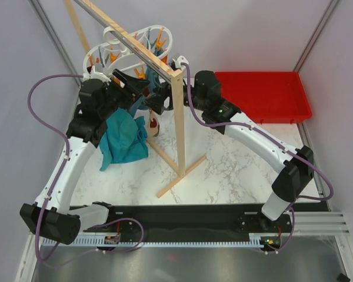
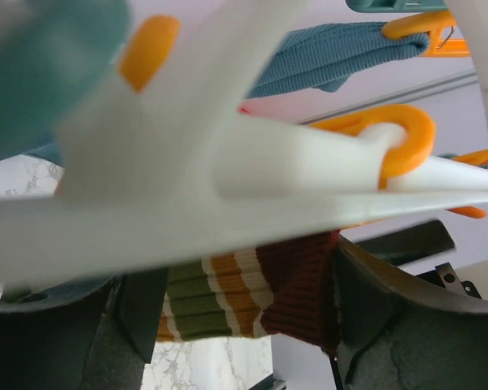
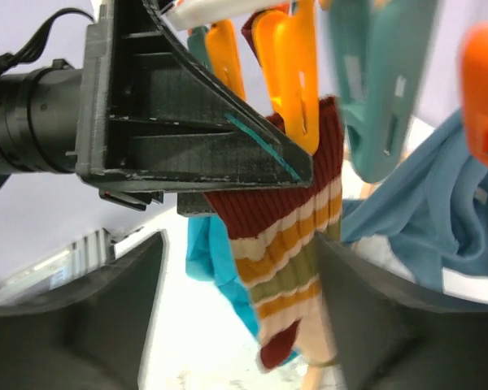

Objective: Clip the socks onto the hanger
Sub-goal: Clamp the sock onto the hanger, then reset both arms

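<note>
The sock (image 3: 285, 236) hangs pinched in an orange clip (image 3: 289, 81) on the hanger (image 2: 228, 179) — bearing its own weight, I judge — so my left hand (image 2: 240, 301) and right hand (image 3: 240, 268) stand open around it.

Pale lilac walls (image 1: 235, 29) enclose a marbled tabletop (image 1: 235, 170).

Sock (image 3: 285, 244) striped maroon, cream, orange and olive green; hanger (image 2: 228, 187) plain white, its clips (image 3: 289, 73) orange and teal-green; cloth (image 1: 125, 138) teal; tray (image 1: 262, 97) red; table (image 1: 223, 170) white marble, grey-veined; rack (image 1: 179, 117) pale wood.
</note>
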{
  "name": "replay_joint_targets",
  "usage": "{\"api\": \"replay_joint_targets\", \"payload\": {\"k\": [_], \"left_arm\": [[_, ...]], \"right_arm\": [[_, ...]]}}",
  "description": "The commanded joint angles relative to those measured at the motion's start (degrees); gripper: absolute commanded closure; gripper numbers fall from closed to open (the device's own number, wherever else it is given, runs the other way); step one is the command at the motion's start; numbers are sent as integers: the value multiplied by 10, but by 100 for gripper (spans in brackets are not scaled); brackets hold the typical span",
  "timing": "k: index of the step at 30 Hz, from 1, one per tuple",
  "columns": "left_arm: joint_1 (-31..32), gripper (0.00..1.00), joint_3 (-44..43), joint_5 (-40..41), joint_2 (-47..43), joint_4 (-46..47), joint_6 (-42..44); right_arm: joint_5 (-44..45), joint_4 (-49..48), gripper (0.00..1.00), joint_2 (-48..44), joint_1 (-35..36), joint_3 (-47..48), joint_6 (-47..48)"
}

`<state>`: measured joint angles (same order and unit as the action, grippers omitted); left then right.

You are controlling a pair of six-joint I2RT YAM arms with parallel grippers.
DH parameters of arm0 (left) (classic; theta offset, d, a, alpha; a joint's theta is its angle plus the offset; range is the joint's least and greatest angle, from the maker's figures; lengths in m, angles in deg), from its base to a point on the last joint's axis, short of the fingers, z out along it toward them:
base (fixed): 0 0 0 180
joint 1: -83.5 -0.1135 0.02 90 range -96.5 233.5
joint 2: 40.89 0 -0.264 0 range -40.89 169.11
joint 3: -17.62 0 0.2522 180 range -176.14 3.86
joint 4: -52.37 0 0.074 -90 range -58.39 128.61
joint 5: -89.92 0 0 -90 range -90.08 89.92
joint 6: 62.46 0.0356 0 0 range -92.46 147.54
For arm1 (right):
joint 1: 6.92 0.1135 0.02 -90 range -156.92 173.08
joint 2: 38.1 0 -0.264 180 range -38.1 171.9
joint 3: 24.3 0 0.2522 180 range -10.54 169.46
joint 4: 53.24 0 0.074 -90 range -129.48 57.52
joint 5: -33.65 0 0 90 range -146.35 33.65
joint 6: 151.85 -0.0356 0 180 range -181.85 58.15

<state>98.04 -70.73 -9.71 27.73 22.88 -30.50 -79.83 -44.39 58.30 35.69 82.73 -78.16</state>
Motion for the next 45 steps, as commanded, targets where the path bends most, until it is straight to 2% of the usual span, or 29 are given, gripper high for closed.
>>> {"api": "replay_joint_targets", "payload": {"k": [1, 2, 8, 16, 19, 20, 21, 22, 25, 29, 32, 35, 37, 45], "left_arm": [[-5, 20, 14, 8, -11, -52, 5], [-5, 20, 14, 9, -21, -50, 13], [-5, 18, 18, 19, -68, -48, 57], [-5, 18, 59, 19, -138, -48, 57], [-5, 18, 91, 19, -178, -48, 57], [-5, 18, 110, 19, -205, -48, 57], [-5, 19, 121, -65, -205, -50, 77], [-5, 19, 133, -76, -231, -49, 186], [-4, 19, 187, -104, -287, -48, 211], [-4, 18, 294, -132, -334, -22, 207], [-3, 18, 361, -159, -357, 33, 189], [-1, 18, 407, -164, -353, 75, 171], [4, 18, 422, -170, -341, 94, 164], [15, 17, 492, -221, -351, 153, 130]], "right_arm": [[13, -3, 10, -13, 1, 8, 12], [16, -1, 7, -16, 1, -2, 15], [63, 2, 5, -54, -16, -62, 0], [106, 15, 4, -148, -92, -171, -32], [137, 59, 2, -181, -133, -198, -60], [151, 101, 2, -192, -150, -204, -65], [151, 124, 2, -199, -156, -209, -64], [173, 149, 2, -206, -161, -222, -64], [223, 213, 2, -250, -163, -285, -64], [315, 241, 2, -381, -164, -408, -98], [358, 263, 2, -461, -164, -502, -140], [336, 278, 2, -579, -165, -585, -167], [330, 292, 2, -616, -164, -629, -205], [292, 305, 2, -792, -164, -722, -275]]}}
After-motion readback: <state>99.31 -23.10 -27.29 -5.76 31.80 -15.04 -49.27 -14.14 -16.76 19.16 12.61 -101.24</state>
